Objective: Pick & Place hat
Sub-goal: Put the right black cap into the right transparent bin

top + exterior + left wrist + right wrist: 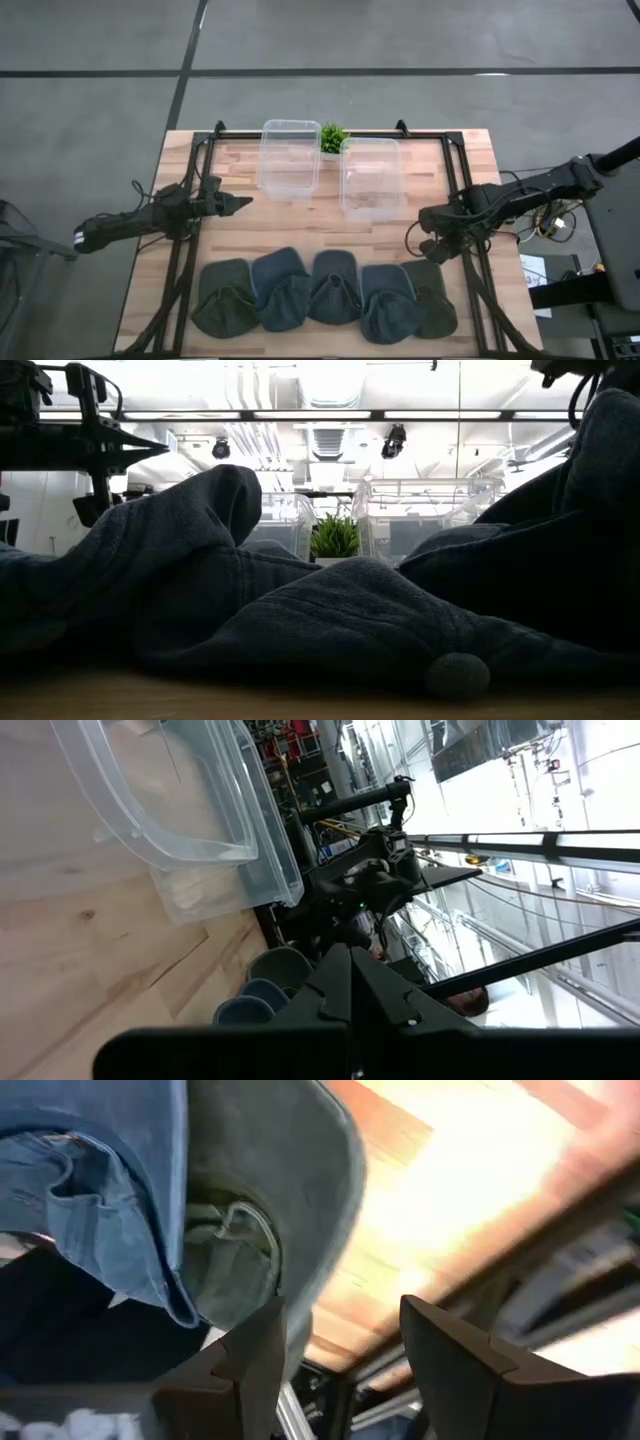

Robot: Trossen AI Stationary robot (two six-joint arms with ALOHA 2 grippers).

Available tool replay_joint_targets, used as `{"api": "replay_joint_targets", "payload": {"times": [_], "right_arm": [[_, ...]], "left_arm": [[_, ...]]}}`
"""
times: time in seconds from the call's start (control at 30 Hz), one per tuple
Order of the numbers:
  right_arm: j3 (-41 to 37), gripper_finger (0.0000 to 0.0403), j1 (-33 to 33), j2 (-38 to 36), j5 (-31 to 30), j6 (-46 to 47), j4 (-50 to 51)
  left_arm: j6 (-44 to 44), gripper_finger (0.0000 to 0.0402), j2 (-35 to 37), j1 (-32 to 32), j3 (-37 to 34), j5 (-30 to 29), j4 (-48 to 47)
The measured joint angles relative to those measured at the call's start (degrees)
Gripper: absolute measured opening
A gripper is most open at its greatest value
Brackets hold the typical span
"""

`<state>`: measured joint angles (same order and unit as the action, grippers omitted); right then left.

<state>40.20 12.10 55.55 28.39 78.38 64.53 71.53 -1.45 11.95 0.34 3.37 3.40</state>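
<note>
The wooden bench (470, 160) holds five hats (330, 290) in a row at the front. Two clear bins (290, 158) behind them hold nothing. The right end effector (432, 250) hangs open by the end hat (437, 300). The left end effector (240, 204) is closed.

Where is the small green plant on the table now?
In the high view the green plant stands at the table's far edge, in the middle, between the two clear plastic bins.

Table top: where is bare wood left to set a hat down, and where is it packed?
Bare wood runs between the two clear bins and the row of hats, from the left gripper to the right gripper. The front edge is crowded with overlapping hats.
</note>
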Motion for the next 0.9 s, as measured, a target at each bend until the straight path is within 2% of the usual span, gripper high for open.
{"api": "replay_joint_targets", "payload": {"times": [0.2,0.5,0.6,0.8,0.9], "right_arm": [[-4.58,0.0189,0.05,0.12,3.05,4.02,-10.16],[-8.09,0.0178,0.02,0.35,4.05,3.94,-11.28],[-8.39,0.0143,0.04,0.46,5.65,3.68,-12.87],[-10.58,0.0027,0.02,0.53,6.35,4.18,-18.32],[-10.78,0.0015,0.04,0.38,6.53,4.14,-18.43]], "left_arm": [[-0.04,0.0002,0.00,0.02,-0.02,-0.08,-0.02],[0.17,0.0002,0.00,0.02,0.00,-0.06,-0.01],[0.20,0.0002,0.00,0.00,-0.02,-0.06,0.00],[0.22,0.0002,0.00,0.02,-0.02,-0.06,0.00],[0.26,0.0002,0.00,0.00,-0.01,-0.20,0.00]]}}
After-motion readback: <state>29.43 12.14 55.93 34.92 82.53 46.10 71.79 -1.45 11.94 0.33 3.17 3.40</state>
